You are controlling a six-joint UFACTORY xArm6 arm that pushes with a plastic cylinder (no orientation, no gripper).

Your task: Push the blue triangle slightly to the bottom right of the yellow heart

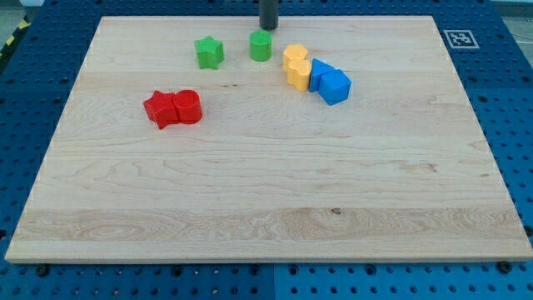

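My tip [268,28] stands at the view's top, just above the green cylinder-like block [261,47]. Two yellow blocks sit right of it: an upper one [294,57] and a lower one [299,74]; the lower one is the heart. Two blue blocks touch them on the right: one [319,73] against the lower yellow block, and another [336,87] at its lower right. The blue block against the lower yellow block is the triangle. The tip is up and left of the yellow and blue group and touches none of them.
A green star [209,52] lies left of the green cylinder. A red star [161,109] and a red cylinder [187,107] touch each other at the left. The wooden board [266,208] rests on a blue perforated table; a marker tag [459,38] sits at top right.
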